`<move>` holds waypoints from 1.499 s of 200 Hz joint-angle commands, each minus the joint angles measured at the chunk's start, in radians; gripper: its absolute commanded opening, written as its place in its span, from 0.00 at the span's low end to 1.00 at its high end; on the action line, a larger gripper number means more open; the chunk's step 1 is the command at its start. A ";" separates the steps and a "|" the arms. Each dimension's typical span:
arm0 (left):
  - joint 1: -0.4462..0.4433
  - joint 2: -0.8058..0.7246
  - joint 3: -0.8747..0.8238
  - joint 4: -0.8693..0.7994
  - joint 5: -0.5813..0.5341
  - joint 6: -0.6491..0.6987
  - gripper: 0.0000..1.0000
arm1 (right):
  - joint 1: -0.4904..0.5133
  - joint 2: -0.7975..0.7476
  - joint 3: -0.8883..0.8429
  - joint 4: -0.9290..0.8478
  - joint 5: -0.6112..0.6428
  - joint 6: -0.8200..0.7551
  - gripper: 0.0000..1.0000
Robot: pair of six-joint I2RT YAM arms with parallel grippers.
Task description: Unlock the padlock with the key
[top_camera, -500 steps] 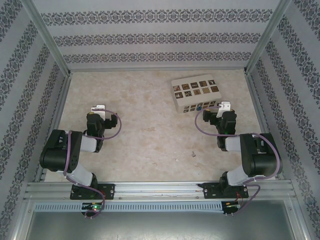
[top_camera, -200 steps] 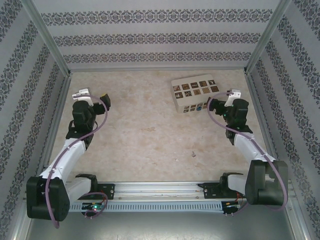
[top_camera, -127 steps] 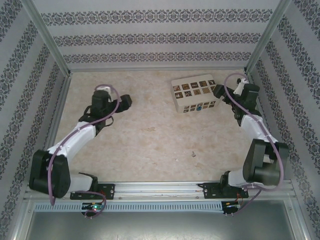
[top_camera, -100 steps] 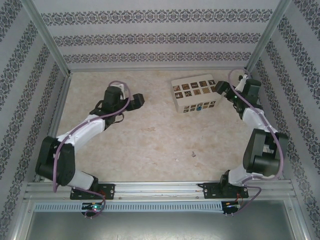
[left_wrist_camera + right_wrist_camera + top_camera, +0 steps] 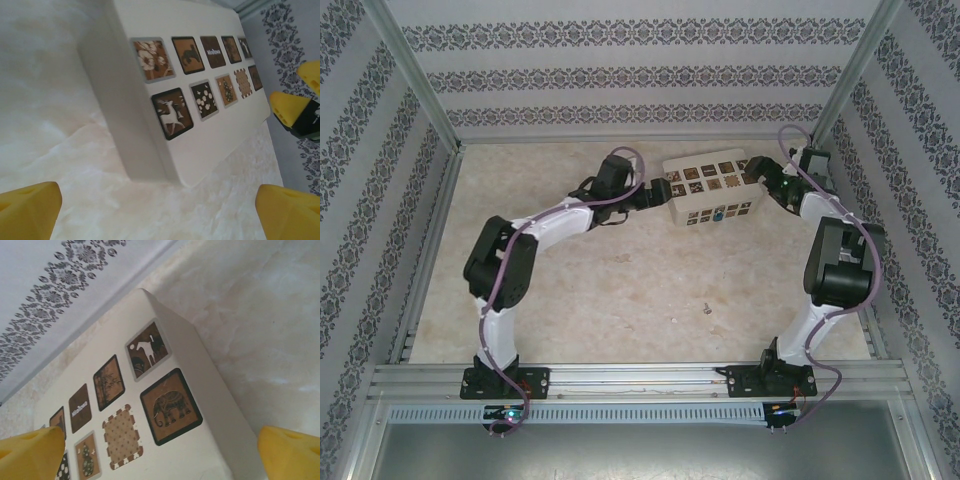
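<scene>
So the padlock (image 5: 718,212) was this tiny blue-teal speck right up against the near long side of the cream box (image 5: 712,188), over toward the far right corner of the desk (image 5: 600,290). It was honestly too small for me to tell whether it touched the box or just lay beside it. The key (image 5: 706,307) was an even tinier dark bit out on bare desk, well apart from the padlock, closer to the near edge and a little right of the middle. My left gripper (image 5: 652,195) was reached way out across the desk to the box's left end, jaws spread wide and gripping nothing. In my left wrist view its yellow fingertips (image 5: 30,210) sat down in the two bottom corners, with the box's short end and the brown picture tiles (image 5: 171,113) on its top out ahead of them. My right gripper (image 5: 767,180) was parked at the box's right end, near the desk's right edge, also wide open and empty. From that wrist the right fingertips (image 5: 290,455) framed the corner of the box with the elephant tile (image 5: 171,406). I couldn't tell if either gripper actually touched the box. Behind it all stood the patterned back wall (image 5: 620,75) along the desk's far edge.
</scene>
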 commanded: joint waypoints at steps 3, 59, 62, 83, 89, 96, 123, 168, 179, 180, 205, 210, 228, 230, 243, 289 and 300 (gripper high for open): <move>-0.034 0.082 0.111 -0.051 0.055 -0.033 0.99 | 0.019 0.029 0.047 -0.038 -0.019 0.004 0.99; -0.054 0.225 0.271 -0.112 0.102 -0.047 0.99 | 0.038 0.059 0.059 -0.043 -0.096 -0.022 0.99; -0.056 0.229 0.276 -0.114 0.103 -0.045 0.99 | 0.040 0.060 0.059 -0.043 -0.098 -0.022 0.98; -0.062 0.245 0.301 -0.123 0.112 -0.043 0.99 | 0.048 0.052 0.047 -0.042 -0.137 -0.028 0.98; -0.062 0.245 0.302 -0.122 0.112 -0.043 0.99 | 0.050 0.049 0.042 -0.040 -0.149 -0.028 0.98; -0.062 0.243 0.301 -0.121 0.112 -0.042 0.99 | 0.053 0.044 0.035 -0.040 -0.163 -0.029 0.98; -0.064 0.215 0.281 -0.113 0.100 -0.021 0.99 | 0.071 0.013 -0.004 -0.032 -0.208 -0.043 0.98; -0.058 0.141 0.216 -0.094 0.088 0.007 0.99 | 0.107 -0.042 -0.074 -0.004 -0.296 -0.060 0.98; -0.056 0.123 0.197 -0.094 0.088 0.010 0.99 | 0.119 -0.060 -0.096 0.001 -0.310 -0.061 0.99; -0.057 0.121 0.194 -0.094 0.087 0.010 0.99 | 0.121 -0.061 -0.097 0.002 -0.311 -0.060 0.99; -0.050 0.075 0.129 -0.095 0.089 -0.004 0.99 | 0.154 -0.100 -0.144 0.009 -0.345 -0.060 0.98; -0.047 0.066 0.113 -0.093 0.091 -0.006 0.99 | 0.163 -0.110 -0.157 0.013 -0.346 -0.060 0.98; -0.042 0.020 0.047 -0.087 0.084 -0.008 0.99 | 0.202 -0.146 -0.203 0.028 -0.344 -0.053 0.98; -0.041 0.014 0.038 -0.085 0.083 -0.007 0.99 | 0.207 -0.150 -0.209 0.030 -0.342 -0.053 0.98; -0.036 -0.025 -0.015 -0.075 0.064 -0.006 0.99 | 0.237 -0.177 -0.244 0.038 -0.323 -0.047 0.99; 0.011 -0.123 -0.143 -0.056 0.025 -0.009 0.99 | 0.357 -0.281 -0.355 0.078 -0.228 0.004 0.98; 0.021 -0.138 -0.160 -0.056 0.022 -0.009 0.99 | 0.384 -0.303 -0.376 0.087 -0.209 0.015 0.98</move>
